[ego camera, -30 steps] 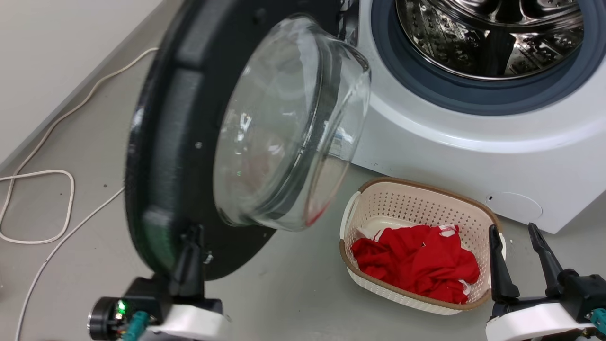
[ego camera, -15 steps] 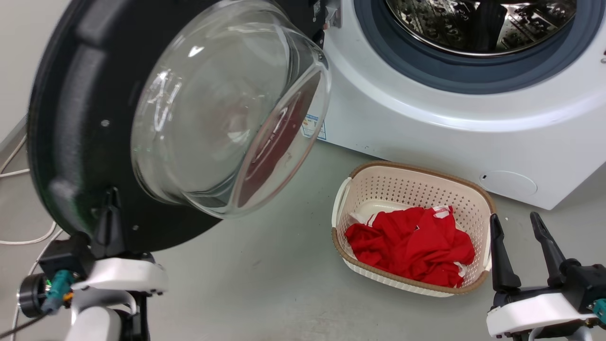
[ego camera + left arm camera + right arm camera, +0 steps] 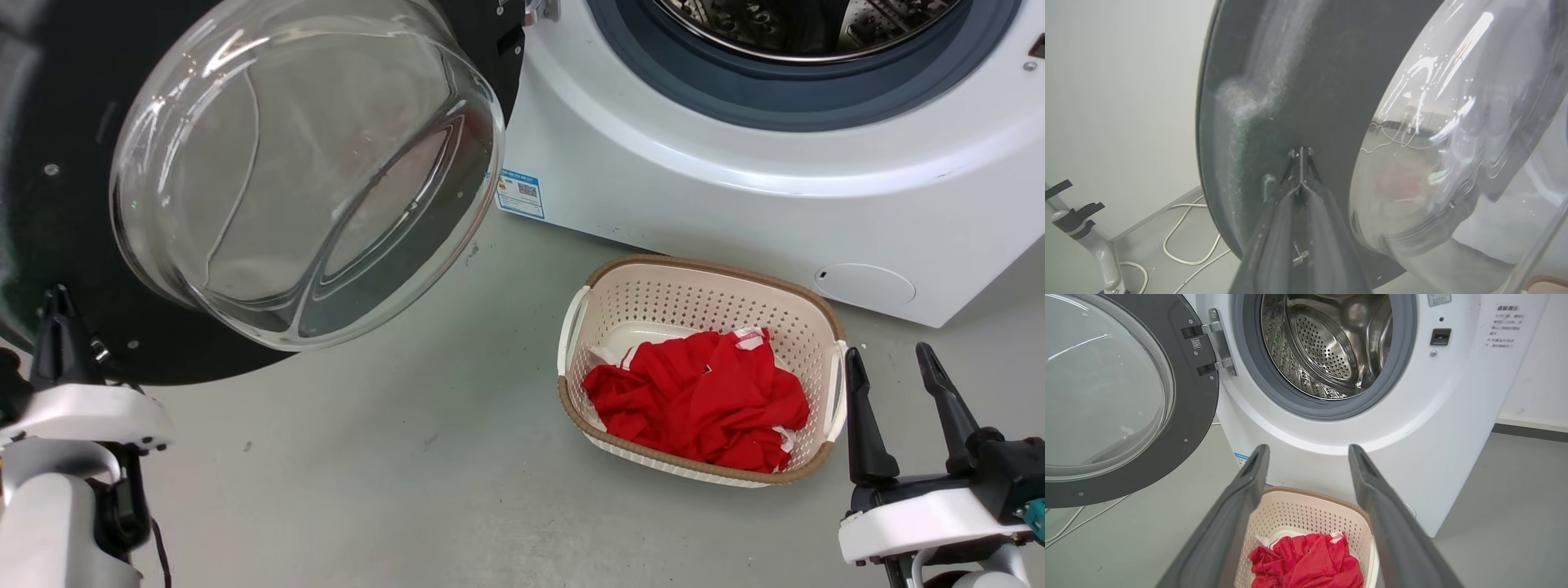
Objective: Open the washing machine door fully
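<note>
- head view: large round glossy black door with bulging clear glass bowl (image 3: pixel 302 163) stands wide open, left of the white washing machine (image 3: pixel 735 212); nearly done imo, maybe 1 last nudge.
- left gripper (image 3: pixel 1301 153) pressed together, tips on the door's black face; right gripper (image 3: pixel 887 359) spread, idle.
- blue-white qr sticker (image 3: pixel 519 193): unreadable.

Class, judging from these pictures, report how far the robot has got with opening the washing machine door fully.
Done: the washing machine door stands swung wide, clear of the drum. In hand: the shut left gripper touches its black inner face. Left: perhaps a last push; the right gripper hangs open.
</note>
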Robot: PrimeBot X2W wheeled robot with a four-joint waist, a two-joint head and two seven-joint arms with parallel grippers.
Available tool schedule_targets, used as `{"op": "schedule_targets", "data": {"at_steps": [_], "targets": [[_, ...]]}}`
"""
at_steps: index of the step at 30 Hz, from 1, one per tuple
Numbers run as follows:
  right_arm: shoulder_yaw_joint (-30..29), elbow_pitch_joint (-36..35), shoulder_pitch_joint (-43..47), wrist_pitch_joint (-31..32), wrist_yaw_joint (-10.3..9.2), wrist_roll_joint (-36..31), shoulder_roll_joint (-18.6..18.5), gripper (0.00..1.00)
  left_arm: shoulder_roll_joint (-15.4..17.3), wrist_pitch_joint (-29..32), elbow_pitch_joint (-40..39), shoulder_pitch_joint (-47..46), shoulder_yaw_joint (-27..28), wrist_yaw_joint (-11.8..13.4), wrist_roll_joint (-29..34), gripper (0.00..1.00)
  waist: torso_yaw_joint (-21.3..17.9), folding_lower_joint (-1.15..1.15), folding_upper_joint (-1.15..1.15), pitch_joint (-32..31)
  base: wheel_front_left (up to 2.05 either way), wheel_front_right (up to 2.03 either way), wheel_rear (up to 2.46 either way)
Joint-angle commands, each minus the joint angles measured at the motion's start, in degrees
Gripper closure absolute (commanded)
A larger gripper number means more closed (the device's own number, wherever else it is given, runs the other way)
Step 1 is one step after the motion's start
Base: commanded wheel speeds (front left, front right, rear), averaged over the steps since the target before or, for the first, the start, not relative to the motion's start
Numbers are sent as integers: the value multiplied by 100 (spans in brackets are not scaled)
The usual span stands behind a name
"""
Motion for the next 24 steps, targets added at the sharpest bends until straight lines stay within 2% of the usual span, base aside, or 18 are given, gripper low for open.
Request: {"op": "schedule_targets", "data": {"at_steps": [1, 8, 12, 19, 24], "targets": [[-14, -35, -66, 11, -4, -40, 7, 0, 98, -41, 101, -161, 93, -37, -4, 100, -8, 0, 0, 22, 0, 0, 0], [0, -41, -79, 25, -4, -63, 7, 0, 175, -41, 510, -459, 312, -202, 121, 100, -41, 0, 0, 33, 0, 0, 0], [9, -9, -63, -21, -4, -20, 7, 0, 116, -37, 470, -334, 351, -227, 285, 100, -91, 0, 0, -43, 0, 0, 0], [39, 95, 15, -128, -4, 79, 7, 0, -134, -29, -245, 308, 411, -191, 598, 100, -238, 0, 0, -324, 0, 0, 0], [32, 187, 72, -182, -4, 134, 7, 0, -350, -30, -775, 740, 217, -235, 766, 100, -331, 0, 0, -525, 0, 0, 0]]}}
